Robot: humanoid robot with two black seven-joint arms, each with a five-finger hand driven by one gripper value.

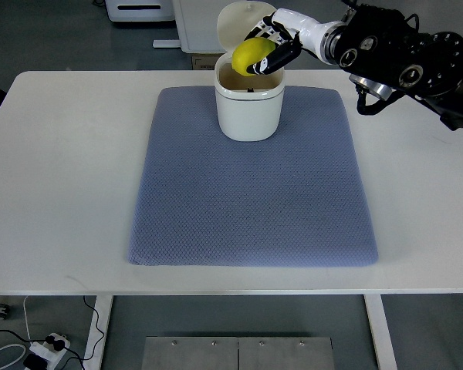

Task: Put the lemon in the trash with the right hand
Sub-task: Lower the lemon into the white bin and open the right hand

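Nearest the camera, a blue mat (255, 193) is covering the table (54, 154). At its far edge, the right hand (274, 48) is pinching the lemon (251, 55) just above the open bin (249, 108). Firm, light and waxy, it probably needs fingers wrapped around its middle.

right arm (401, 58) reaching in from upper right, right hand (274, 46) raised, fingers (282, 55) curled closed in a grasp

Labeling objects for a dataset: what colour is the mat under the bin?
Blue-grey with a fine woven texture, mat under the white bin, top view.
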